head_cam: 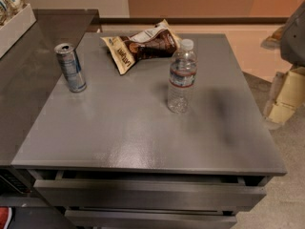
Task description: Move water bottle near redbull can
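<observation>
Drawer fronts [143,194] edge a grey surface [119,132] where the water bottle [181,78] stands upright and untouched, the redbull can [70,67] well to its left, a chip bag [140,44] just behind, and the gripper [286,97] parked beyond the surface to its right, open or closed I cannot tell, apparently not yet reaching.

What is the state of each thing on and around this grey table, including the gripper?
water bottle: upright, cap on, standing free.
redbull can: upright, near the left edge, apart from the bottle.
snack bag: lying flat, crumpled, at the back.
top drawer: appears slightly pulled out.
gripper: at the right edge of view, beside the table, touching nothing on it.
</observation>
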Controlling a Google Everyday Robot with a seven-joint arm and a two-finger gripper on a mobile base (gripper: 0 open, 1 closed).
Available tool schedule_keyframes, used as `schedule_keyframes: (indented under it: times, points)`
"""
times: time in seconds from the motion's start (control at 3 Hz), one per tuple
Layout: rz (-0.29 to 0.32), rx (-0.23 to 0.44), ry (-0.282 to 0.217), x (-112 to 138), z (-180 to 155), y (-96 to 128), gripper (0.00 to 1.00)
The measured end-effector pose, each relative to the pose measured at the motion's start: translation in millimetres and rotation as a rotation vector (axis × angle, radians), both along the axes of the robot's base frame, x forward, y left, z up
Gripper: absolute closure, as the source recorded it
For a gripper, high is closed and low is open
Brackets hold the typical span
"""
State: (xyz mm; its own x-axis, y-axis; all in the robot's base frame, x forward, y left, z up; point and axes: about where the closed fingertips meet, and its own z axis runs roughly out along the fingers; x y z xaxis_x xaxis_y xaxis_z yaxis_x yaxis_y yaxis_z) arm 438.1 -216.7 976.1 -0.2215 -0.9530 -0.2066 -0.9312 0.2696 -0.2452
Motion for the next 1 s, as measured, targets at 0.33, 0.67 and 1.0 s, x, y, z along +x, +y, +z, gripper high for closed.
schedule_keyframes:
  times: [0.33, 0.67, 1.0]
  points:
    - [0.000, 0.000, 0.000, 0, 0, 0, 0.00]
    - [0.000, 0.000, 0.000, 0, 0, 0, 0.00]
    - [-0.051, 0.053, -0.027, 21, -5, 14, 0.00]
